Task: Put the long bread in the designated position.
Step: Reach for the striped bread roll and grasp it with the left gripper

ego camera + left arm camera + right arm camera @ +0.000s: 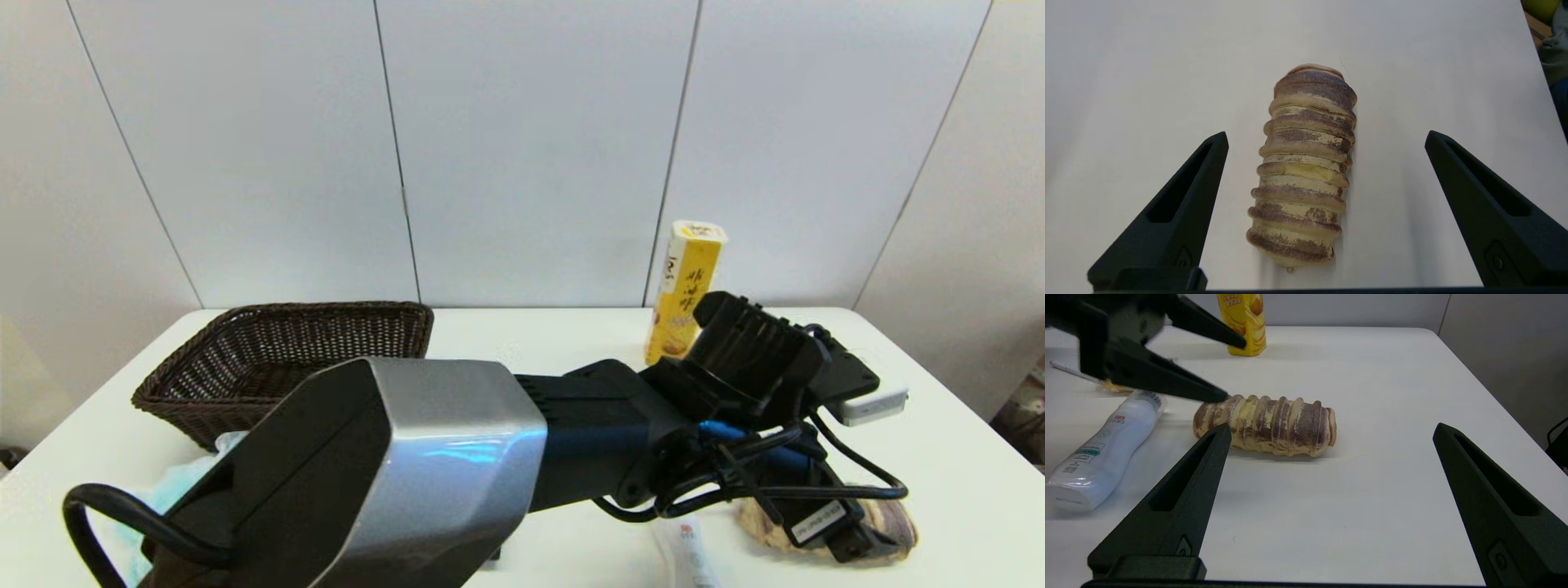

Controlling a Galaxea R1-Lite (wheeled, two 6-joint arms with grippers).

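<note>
The long bread (pixel 1302 171) is a twisted loaf with brown and pale stripes, lying flat on the white table (pixel 1126 81) at the front right. My left gripper (pixel 1327 134) hovers over it, open wide, one finger on each side of the loaf's width and neither touching it. In the right wrist view the left gripper (pixel 1236 371) hangs above the left end of the bread (pixel 1267 424). In the head view my left arm's wrist (pixel 759 359) covers most of the bread (pixel 894 523). My right gripper (pixel 1332 426) is open and empty, low and a short way from the loaf.
A dark wicker basket (pixel 286 343) stands at the back left. A tall yellow carton (pixel 686 290) stands upright at the back, behind the bread. A white bottle (pixel 1102 453) lies on its side beside the loaf. A pale blue cloth (pixel 175 482) lies near the basket.
</note>
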